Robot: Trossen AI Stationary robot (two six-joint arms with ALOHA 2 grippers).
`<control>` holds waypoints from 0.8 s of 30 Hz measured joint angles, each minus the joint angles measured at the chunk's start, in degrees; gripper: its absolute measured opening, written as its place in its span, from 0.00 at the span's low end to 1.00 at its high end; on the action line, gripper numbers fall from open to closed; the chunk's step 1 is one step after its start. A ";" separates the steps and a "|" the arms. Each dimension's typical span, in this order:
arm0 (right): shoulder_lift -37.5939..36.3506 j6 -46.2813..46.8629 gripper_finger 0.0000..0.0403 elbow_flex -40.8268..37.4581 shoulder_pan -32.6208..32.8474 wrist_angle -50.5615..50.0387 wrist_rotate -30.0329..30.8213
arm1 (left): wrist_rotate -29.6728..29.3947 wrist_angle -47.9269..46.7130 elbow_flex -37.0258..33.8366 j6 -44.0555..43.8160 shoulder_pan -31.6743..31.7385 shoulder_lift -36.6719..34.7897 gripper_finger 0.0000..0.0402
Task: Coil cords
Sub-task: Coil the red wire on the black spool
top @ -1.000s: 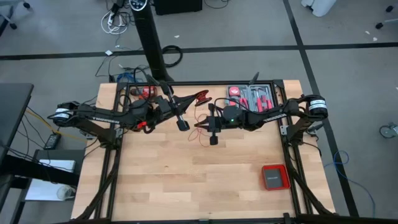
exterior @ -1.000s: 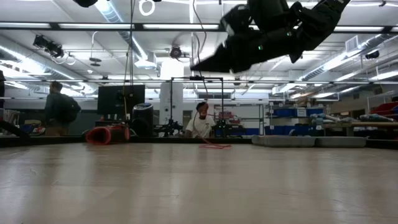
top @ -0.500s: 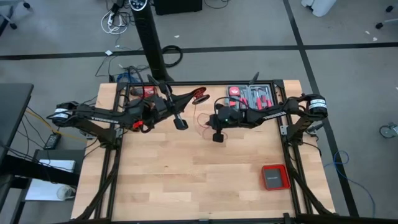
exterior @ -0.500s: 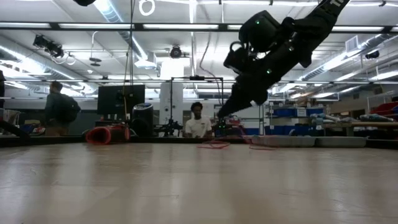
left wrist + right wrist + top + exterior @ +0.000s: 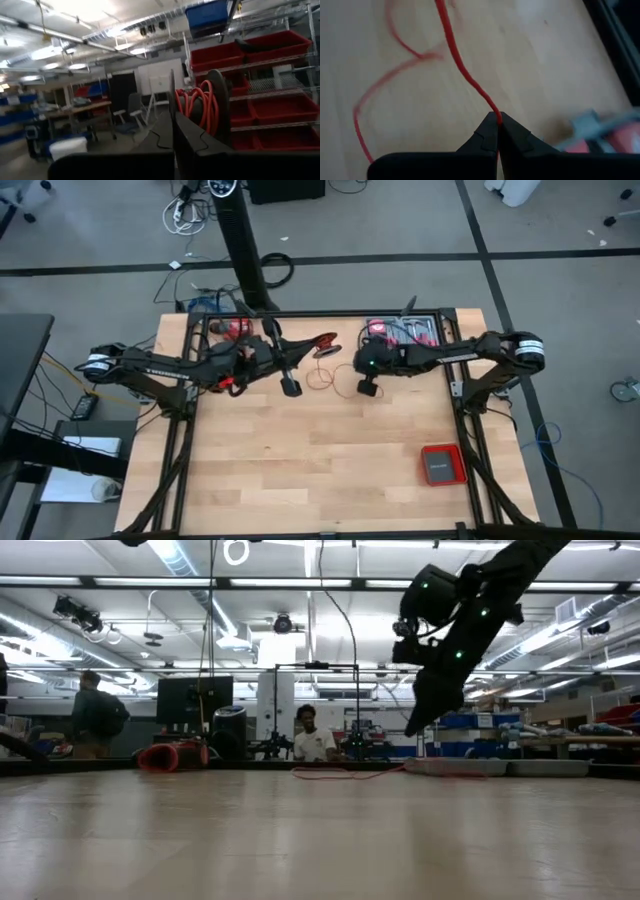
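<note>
Red cord [image 5: 455, 55] pinched in closed right end effector [image 5: 497, 125], loose loops on table [image 5: 330, 470] beside it.

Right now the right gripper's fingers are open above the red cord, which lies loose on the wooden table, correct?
Not quite. The right gripper's fingers are shut on the red cord, pinching it between the tips, as the right wrist view shows. The rest holds: beyond the pinch the cord trails in loose curves over the wooden table.
</note>
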 joint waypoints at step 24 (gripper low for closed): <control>-32.66 5.17 0.00 0.00 9.64 -13.74 18.54 | -7.83 -50.32 0.00 -17.32 -1.53 -0.59 0.00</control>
